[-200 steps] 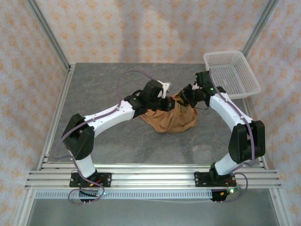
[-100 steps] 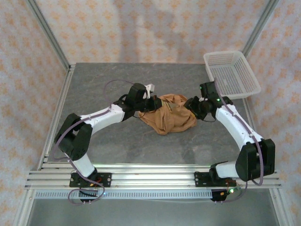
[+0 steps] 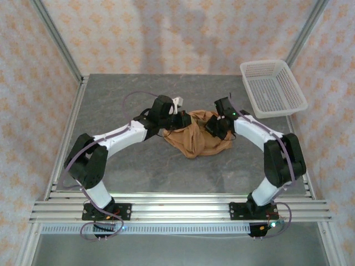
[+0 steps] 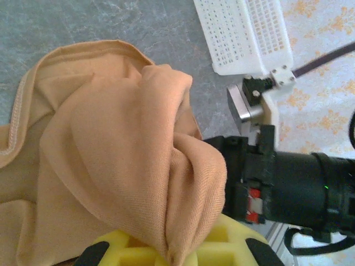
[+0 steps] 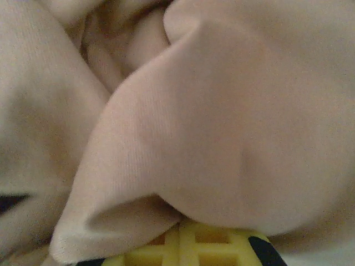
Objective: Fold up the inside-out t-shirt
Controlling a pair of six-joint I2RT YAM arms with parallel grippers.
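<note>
- At the centre of the top view, the inside-out t-shirt (image 3: 197,141) lies bunched on the grey table (image 3: 111,94), not yet spread flat. The left gripper (image 3: 184,120) bites its left edge and the right gripper (image 3: 212,127) its upper right part. Both are clenched on cloth, probably so the arms can draw the heap apart. A white basket (image 3: 273,88) sits well apart at the upper right.
- Low in the left wrist view, the yellow fingers (image 4: 130,255) pinch a fold of the shirt, which rises as a ridge up the frame. A stitched hem (image 4: 19,111) curves along the left edge. The right arm's black wrist (image 4: 294,183) sits just beside the cloth.
- Along the bottom of the right wrist view, the yellow pad (image 5: 188,246) is closed under a thick fold, and cloth crowds the lens.
</note>
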